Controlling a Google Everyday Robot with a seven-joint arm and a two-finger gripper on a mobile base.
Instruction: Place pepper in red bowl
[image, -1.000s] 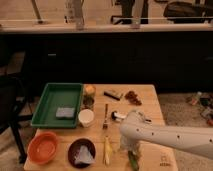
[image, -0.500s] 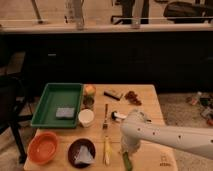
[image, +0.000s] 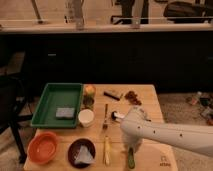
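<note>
The green pepper (image: 131, 158) lies on the wooden table (image: 150, 100) near the front edge, and only its lower end shows from under my arm. My gripper (image: 132, 144) is at the end of the white arm, right over the pepper's upper end, and is mostly hidden by the arm's body. The orange-red bowl (image: 43, 148) stands at the front left corner of the table, well to the left of the gripper, with nothing in it.
A dark brown bowl with a grey cloth (image: 82, 152) and a pale yellow stick vegetable (image: 106, 149) lie between the red bowl and the pepper. Behind them are a fork (image: 106, 117), a white cup (image: 86, 117), a green tray (image: 50, 100) holding a sponge, and small items.
The arm's end has shifted slightly over the pepper. The pepper still lies at the front of the table.
</note>
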